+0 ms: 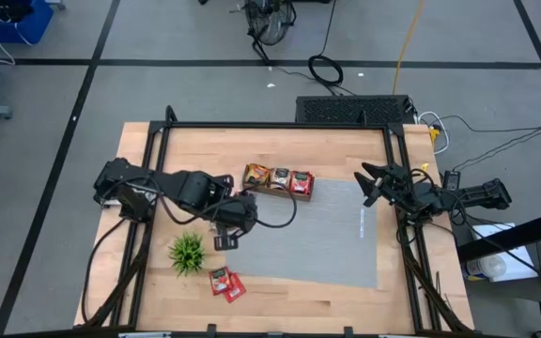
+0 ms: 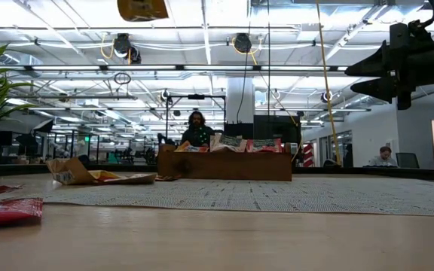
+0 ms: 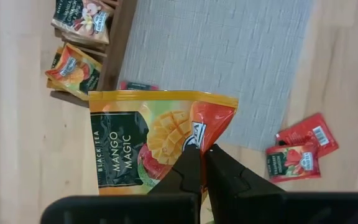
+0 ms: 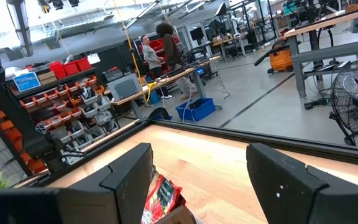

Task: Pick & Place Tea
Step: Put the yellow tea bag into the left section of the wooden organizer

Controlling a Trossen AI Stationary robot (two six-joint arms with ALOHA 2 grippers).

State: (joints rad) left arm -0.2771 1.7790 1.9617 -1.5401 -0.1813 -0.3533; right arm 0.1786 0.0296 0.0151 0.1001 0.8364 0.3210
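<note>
Mango tea packet pinched in L gripper.

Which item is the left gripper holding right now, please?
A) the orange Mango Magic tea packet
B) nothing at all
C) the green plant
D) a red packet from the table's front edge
A: the left gripper is pinched shut on the Mango Magic packet, lifted above the wooden table.
</note>
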